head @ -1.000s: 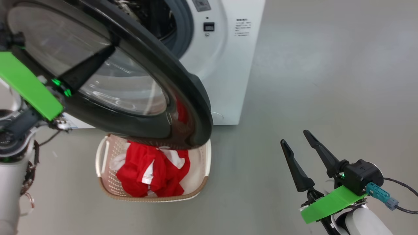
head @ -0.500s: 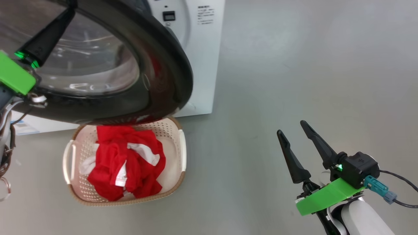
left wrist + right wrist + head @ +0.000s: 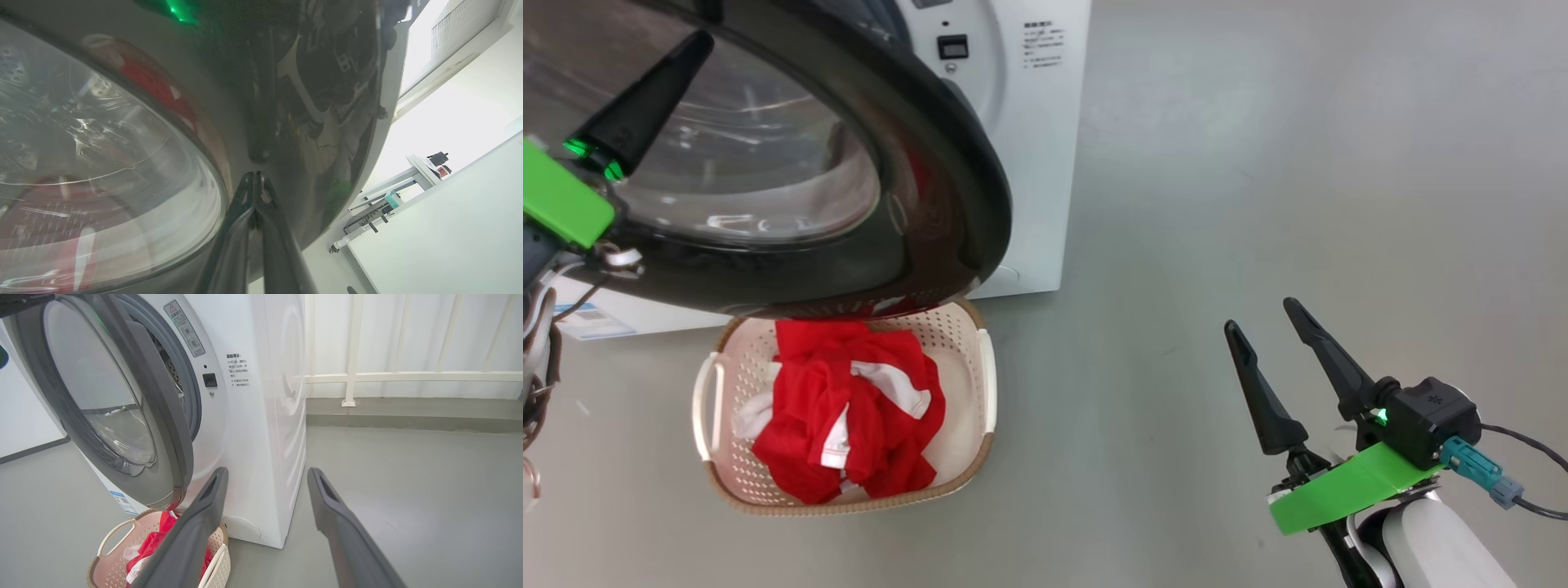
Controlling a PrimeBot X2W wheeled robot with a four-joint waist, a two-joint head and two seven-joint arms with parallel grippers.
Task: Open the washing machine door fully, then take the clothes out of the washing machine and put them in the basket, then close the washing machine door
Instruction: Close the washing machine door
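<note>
Change: Compared with a second earlier, the washing machine door (image 3: 947, 163) covered more of the drum mouth at the top of the head view. The camera had also shifted, so we did not count the basket's slide across the frame as a move.
Meaning: Unloading looked finished and we judged the closing step to be under way. The right wrist view showed the door not yet latched.
Left tool (image 3: 254, 177): Its fingers were pressed together with nothing between them. The tip was at, or just off, the door's glossy rim, and we could not settle whether it touched.
Right tool (image 3: 1262, 318): It was spread wide and empty at the lower right, well apart from the door.
Clothes (image 3: 849, 416): Soft, crumpled red fabric with white trim lay heaped in the basket (image 3: 849, 508).
Basket: It was a cream plastic basket with perforated walls and a brown woven-look rim. It sat on the grey floor (image 3: 1258, 163) below the door's lower edge.
Door: It had a wide mirror-black ring around a bulging clear glass bowl.
Washing machine (image 3: 1029, 163): It was a smooth white box with a grey rubber ring.
</note>
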